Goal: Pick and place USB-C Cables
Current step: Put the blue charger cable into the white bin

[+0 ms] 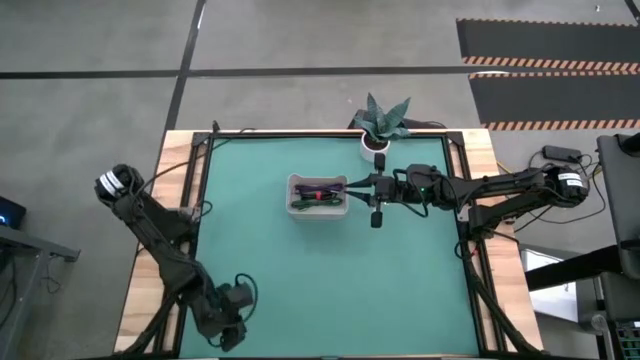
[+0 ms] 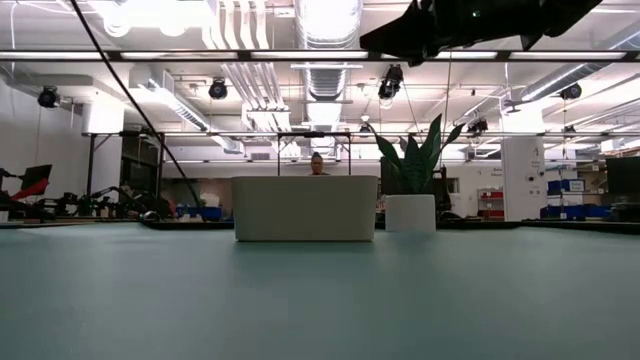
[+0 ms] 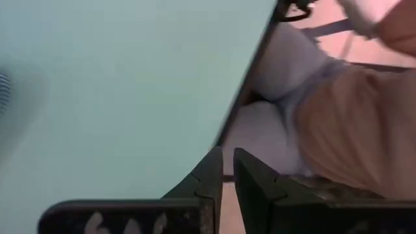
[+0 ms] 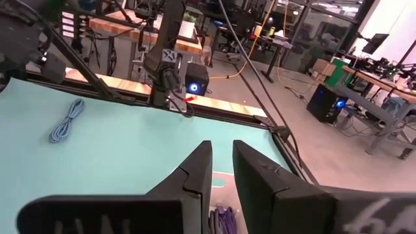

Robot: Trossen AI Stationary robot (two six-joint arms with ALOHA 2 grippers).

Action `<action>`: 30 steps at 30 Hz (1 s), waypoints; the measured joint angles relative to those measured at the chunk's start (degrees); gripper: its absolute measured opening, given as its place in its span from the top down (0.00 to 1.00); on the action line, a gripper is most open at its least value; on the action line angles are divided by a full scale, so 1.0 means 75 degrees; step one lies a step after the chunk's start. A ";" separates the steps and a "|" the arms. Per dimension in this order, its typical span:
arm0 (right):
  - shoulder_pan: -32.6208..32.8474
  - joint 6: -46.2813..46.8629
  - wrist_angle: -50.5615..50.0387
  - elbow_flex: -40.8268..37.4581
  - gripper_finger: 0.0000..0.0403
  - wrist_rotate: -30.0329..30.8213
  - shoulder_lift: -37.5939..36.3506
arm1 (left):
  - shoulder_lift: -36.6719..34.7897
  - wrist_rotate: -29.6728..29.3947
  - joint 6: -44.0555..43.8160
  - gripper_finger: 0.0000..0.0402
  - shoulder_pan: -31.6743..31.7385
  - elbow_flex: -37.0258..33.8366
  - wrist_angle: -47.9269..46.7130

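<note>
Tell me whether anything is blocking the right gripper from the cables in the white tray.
Nothing visible. The right gripper hangs over the right edge of the white tray, and the purple cable lies uncovered just below it. The tray's low wall is all that is nearby.

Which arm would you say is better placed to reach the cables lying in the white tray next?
Right, most likely. The right end effector sits beside the white tray, with the purple cable just beneath it. The left end effector is moving at the table's near-left corner.
</note>
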 joint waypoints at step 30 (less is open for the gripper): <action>0.0000 -0.0015 -0.0007 0.0047 0.87 0.0003 0.0000 | 0.0404 0.0188 -0.0005 0.59 -0.1000 0.0180 -0.2797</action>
